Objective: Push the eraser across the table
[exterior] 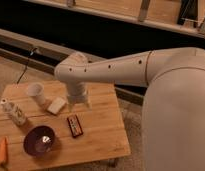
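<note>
The eraser (pixel 74 125), a small flat dark block with reddish-orange edges, lies on the light wooden table (pixel 101 132) near its middle, right of the purple bowl (pixel 39 140). My gripper (pixel 78 103) hangs from the white arm just above and behind the eraser, over the table's middle. It is apart from the eraser, a short way beyond its far end. The pale beige block (pixel 56 105) lies just left of the gripper.
A white cup (pixel 36 92) stands at the back left. A pale bottle (pixel 13 113) lies at the left edge. An orange object (pixel 2 151) sits at the front left corner. My large white body (pixel 176 115) fills the right side.
</note>
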`<state>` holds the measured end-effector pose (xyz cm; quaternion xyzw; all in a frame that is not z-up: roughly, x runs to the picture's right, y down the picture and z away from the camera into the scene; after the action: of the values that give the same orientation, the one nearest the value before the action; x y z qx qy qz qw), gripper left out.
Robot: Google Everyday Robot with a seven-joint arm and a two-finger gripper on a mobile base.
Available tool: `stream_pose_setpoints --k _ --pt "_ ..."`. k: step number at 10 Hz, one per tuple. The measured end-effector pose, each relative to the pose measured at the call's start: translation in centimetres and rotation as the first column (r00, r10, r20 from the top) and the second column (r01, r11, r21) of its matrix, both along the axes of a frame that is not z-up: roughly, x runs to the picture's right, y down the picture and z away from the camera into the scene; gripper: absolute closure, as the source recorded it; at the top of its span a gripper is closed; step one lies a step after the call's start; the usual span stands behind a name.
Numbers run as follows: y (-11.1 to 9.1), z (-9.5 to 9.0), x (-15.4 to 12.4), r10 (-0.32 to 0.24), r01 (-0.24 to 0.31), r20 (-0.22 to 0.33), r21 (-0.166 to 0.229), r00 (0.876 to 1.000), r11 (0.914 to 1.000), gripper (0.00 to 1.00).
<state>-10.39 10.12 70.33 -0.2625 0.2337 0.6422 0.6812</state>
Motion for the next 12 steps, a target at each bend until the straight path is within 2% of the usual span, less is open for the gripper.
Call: stream_pose_setpoints --k 4,5,7,10,11,12 --pt "-0.1 0.0 0.1 -0.007 0.007 -0.002 0.007 1.000 1.0000 0.35" --pt "-0.6 0.2 0.2 -0.036 0.037 -0.020 0.029 0.999 0.9989 0.35" --pt "-0.8 0.1 -0.4 -0.074 0.076 -0.032 0.049 0.997 0.9959 0.35" --pt "-0.4 -0.3 -1.6 -0.124 0.127 -0.041 0.063 0.991 0.9899 0.35" --pt "-0.2 -0.4 -2.0 -0.133 0.135 -0.036 0.065 0.990 0.9887 0.39" --pt "0.2 -0.5 -2.6 -0.144 0.146 -0.027 0.065 0.989 0.9872 0.50"
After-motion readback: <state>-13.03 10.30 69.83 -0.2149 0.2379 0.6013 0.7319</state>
